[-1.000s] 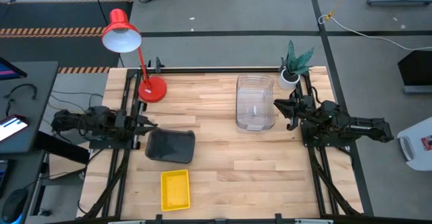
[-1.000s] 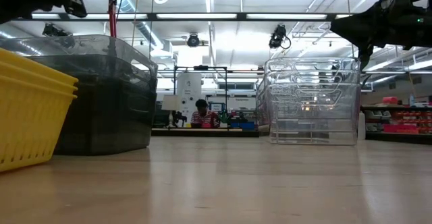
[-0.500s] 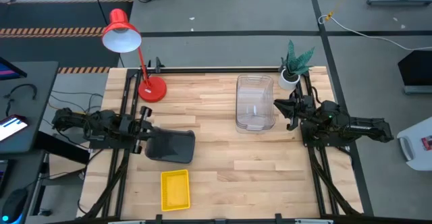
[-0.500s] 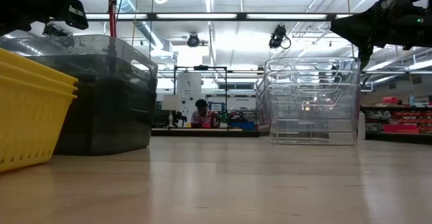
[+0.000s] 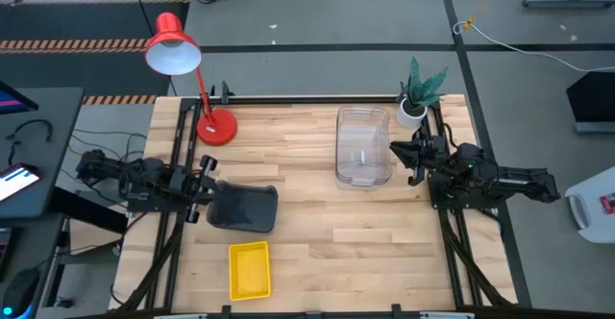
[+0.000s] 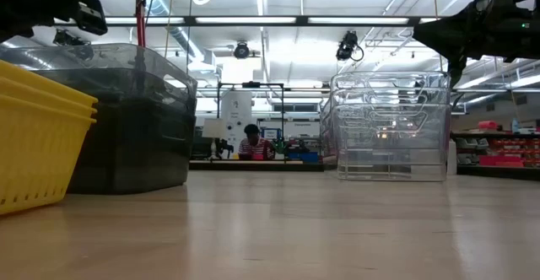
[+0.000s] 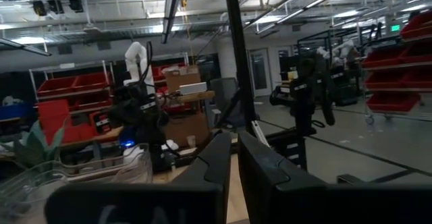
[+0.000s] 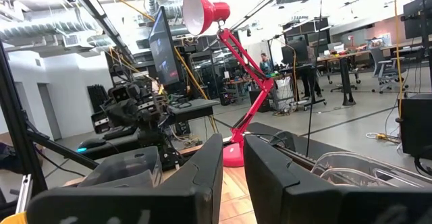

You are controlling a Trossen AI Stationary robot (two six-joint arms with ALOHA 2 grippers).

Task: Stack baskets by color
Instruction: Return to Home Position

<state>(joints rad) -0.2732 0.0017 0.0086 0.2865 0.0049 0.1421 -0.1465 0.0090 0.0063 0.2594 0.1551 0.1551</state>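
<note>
A stack of smoky dark grey baskets (image 5: 243, 208) rests on its base at the table's left, and in the low view (image 6: 126, 120) it stands behind the yellow ones. A stack of yellow baskets (image 5: 249, 268) sits near the front edge. A stack of clear baskets (image 5: 362, 146) stands right of centre at the back. My left gripper (image 5: 206, 190) hovers by the grey stack's left end, above its rim. Its fingers (image 7: 219, 160) are nearly together with nothing between them. My right gripper (image 5: 399, 156) waits just right of the clear stack, its fingers (image 8: 209, 166) likewise close together and empty.
A red desk lamp has its base (image 5: 215, 127) at the back left. A white plant pot (image 5: 413, 109) stands at the back right corner. Bare wood (image 5: 384, 252) lies in the middle and near right. A person (image 6: 251, 142) is in the room far behind the table.
My left gripper has swung a little toward the table's near edge and sunk slightly, staying beside the grey stack's left end. The baskets and my right arm have kept still.
</note>
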